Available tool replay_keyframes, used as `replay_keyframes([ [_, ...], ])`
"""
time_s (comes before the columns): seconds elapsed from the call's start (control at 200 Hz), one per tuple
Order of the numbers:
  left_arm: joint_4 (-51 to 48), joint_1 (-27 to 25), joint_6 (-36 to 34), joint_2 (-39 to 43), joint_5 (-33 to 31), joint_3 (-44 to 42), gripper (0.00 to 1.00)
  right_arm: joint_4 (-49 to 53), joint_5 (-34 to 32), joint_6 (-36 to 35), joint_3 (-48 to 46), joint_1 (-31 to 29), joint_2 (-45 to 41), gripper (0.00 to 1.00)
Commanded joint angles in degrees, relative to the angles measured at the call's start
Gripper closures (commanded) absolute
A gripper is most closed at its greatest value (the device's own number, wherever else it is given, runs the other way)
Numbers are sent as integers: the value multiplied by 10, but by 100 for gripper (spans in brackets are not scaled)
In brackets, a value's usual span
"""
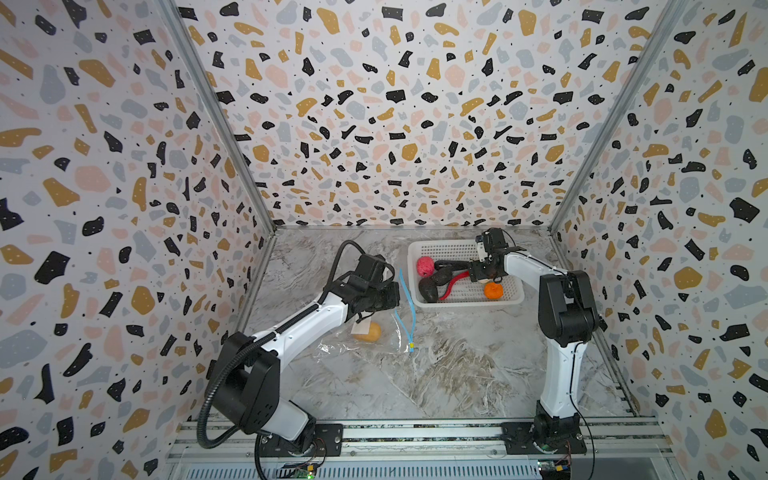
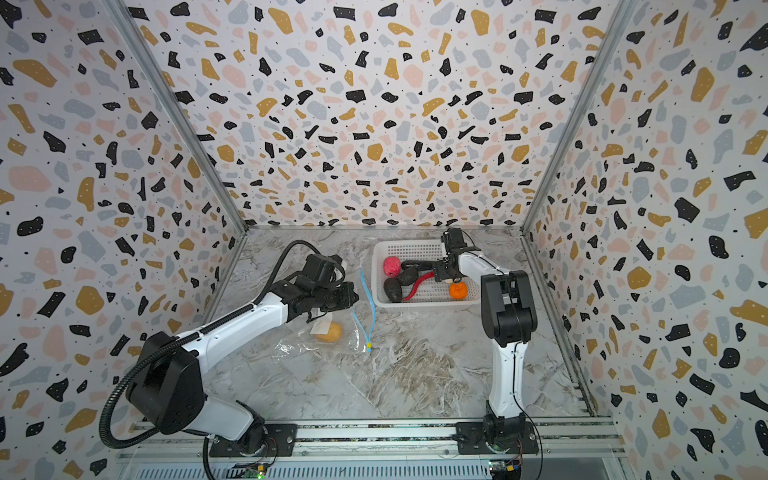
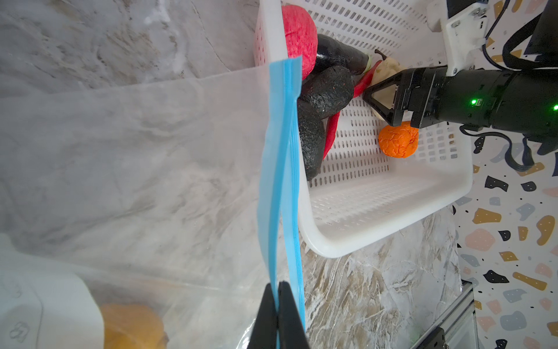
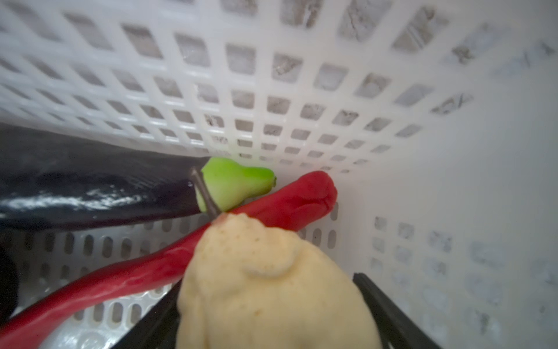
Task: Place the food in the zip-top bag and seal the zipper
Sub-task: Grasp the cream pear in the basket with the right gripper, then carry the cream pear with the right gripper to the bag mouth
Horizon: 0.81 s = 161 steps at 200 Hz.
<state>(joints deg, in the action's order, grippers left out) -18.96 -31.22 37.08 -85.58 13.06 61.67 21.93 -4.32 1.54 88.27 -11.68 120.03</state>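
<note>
Here, marble tabletop (image 1: 457, 374) w/ terrazzo walls (image 1: 374, 104): L jaws pinch zipper (image 3: 279, 181), R jaws straddle cream pear (image 4: 271, 287), grip unclear.

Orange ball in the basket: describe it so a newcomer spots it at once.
Start at the white basket at the back of the marble table. Inside, toward its front right corner beside the right gripper, lies the orange ball. It alone is bright orange and wrinkled; the others are dark, red, pink or cream.
</note>
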Motion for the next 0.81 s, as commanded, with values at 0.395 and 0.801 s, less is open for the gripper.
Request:
replay_keyframes([
  [0.395,9,2,-9,-7,5,19,100,-31,64,46,-26,2,-91,36],
  [0.801,13,2,-7,-25,3,34,100,-146,232,137,-227,-22,-289,38],
])
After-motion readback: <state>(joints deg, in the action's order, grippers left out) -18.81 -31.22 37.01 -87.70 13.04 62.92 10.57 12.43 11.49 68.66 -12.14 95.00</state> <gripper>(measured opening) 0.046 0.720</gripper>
